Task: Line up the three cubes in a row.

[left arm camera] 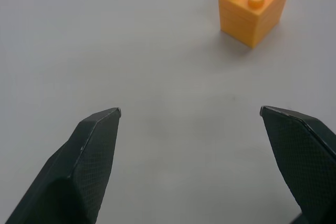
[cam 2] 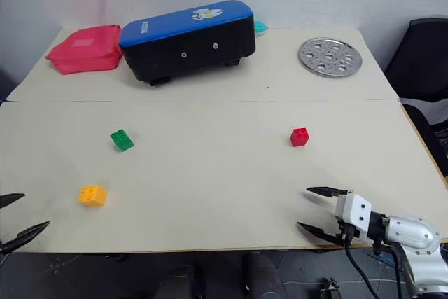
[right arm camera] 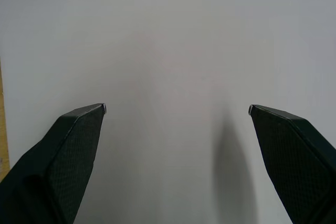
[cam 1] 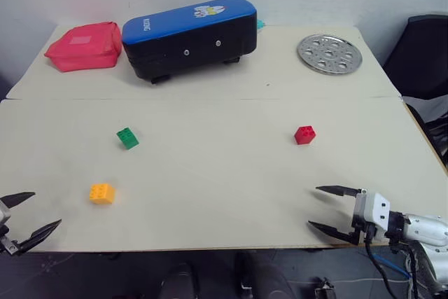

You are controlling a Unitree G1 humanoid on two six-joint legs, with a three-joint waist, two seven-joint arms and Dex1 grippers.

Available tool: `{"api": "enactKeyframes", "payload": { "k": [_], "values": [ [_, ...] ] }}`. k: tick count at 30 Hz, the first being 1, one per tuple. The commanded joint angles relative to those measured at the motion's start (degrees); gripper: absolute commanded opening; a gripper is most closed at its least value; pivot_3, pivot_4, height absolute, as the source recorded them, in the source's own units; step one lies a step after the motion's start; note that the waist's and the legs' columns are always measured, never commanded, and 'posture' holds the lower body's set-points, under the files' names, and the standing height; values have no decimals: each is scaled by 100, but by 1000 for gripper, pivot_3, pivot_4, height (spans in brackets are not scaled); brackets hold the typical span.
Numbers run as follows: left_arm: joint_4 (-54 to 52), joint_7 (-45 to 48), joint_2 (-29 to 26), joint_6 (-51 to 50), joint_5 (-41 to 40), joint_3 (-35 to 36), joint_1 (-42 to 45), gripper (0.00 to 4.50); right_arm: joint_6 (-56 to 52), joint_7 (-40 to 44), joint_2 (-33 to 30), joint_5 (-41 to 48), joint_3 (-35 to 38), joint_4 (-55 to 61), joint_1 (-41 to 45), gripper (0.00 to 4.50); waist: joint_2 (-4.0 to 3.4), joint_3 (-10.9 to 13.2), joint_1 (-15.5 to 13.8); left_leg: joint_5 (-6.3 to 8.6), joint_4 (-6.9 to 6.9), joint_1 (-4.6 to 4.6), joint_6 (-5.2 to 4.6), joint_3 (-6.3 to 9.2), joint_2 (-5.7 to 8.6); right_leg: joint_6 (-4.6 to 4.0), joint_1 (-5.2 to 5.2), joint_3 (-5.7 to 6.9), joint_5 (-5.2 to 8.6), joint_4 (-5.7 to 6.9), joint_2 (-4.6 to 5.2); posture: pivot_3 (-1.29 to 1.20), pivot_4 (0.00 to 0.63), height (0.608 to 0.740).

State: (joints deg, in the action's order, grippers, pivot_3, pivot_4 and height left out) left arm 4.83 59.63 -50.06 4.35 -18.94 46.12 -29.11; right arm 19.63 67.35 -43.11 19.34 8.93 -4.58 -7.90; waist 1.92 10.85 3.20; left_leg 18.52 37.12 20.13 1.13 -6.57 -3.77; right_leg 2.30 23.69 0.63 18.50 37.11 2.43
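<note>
The left gripper [cam 1: 31, 213] hangs at the table's near left corner, jaws spread wide and empty; the right gripper [cam 1: 323, 207] sits at the near right edge, likewise spread and holding nothing, its tips pointing inward over the board. Nothing stands between either gripper and the cubes.

Farther out, along the back of the table [cam 1: 210, 173], lie a red pouch [cam 1: 85, 46] at the left, a blue-topped black case [cam 1: 190, 36] in the middle (it rests on small feet) and a round metal tray [cam 1: 330, 54] with dimples at the right. A dark chair [cam 1: 423, 54] stands past the right edge.

The table is pale beige, with a seam running across it in front of the case; behind is a plain light wall.

The orange cube [cam 1: 102, 193] lies nearest the left gripper, just ahead and inward of it. The green cube [cam 1: 127, 138] sits beyond that, turned askew. The red cube [cam 1: 304, 134] lies well ahead of the right gripper, far from the other two.
</note>
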Motion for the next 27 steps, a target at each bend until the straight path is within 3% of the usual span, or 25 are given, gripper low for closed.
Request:
{"api": "enactKeyframes", "payload": {
  "k": [1, 6, 10, 14, 17, 22, 27],
  "values": [
    [-62, 91, 34, -41, -138, 127, -85, 4483, -55, -149, 81, 149, 108, 241, -2, 4500, 1, 0, -2, 0, 1, -1, 0, 0, 0, 0, 0, 0, 0, 2, 0, 0, 150, 740],
    [-827, 431, 16, -737, -869, 36, -15, 4483, -681, -861, 357, 424, 425, 596, -202, 4500, 4, -2, -11, -3, 0, -1, 5, 2, 0, -1, 0, 1, 0, 8, 0, 0, 150, 740],
    [-2246, 119, 247, -1651, -1633, -149, -1, 4483, -1276, -1917, 693, 637, 1085, 974, -474, 4500, 1, -5, -58, -5, 1, 3, 8, 6, 3, 0, -3, 3, 0, 7, 8, 0, 150, 740],
    [-3079, -303, 392, -1763, -1471, -970, 487, 4483, -1653, -2995, 1256, 651, 1639, 1254, -792, 4500, -4, -9, -79, -9, 0, -2, 12, 7, 6, 0, -11, 1, 0, 9, 5, 0, 150, 740],
    [-3316, -103, 321, -1719, -1329, -1635, 710, 4483, -1576, -3421, 1690, 408, 1509, 1418, -852, 4500, -9, -13, -70, -13, -3, -2, 17, 5, 4, -1, -12, -3, 1, 18, -5, 0, 150, 740],
    [-3213, -20, 179, -2043, -1595, -1938, 1260, 4483, -2326, -4528, 1942, -372, 831, 1839, 359, 4500, -14, -11, 154, -24, -1, -3, 27, -19, 1, -1, -7, -35, 1, 44, -19, 0, 150, 740],
    [-3335, -142, 171, -2075, -1448, -2297, 1726, 4483, -3627, -5153, 2074, -629, 258, 1545, 1901, 4500, -20, -13, 147, -41, -2, -11, 53, -11, 1, -2, 21, -39, 1, 56, -30, 0, 150, 740]
  ]
}}
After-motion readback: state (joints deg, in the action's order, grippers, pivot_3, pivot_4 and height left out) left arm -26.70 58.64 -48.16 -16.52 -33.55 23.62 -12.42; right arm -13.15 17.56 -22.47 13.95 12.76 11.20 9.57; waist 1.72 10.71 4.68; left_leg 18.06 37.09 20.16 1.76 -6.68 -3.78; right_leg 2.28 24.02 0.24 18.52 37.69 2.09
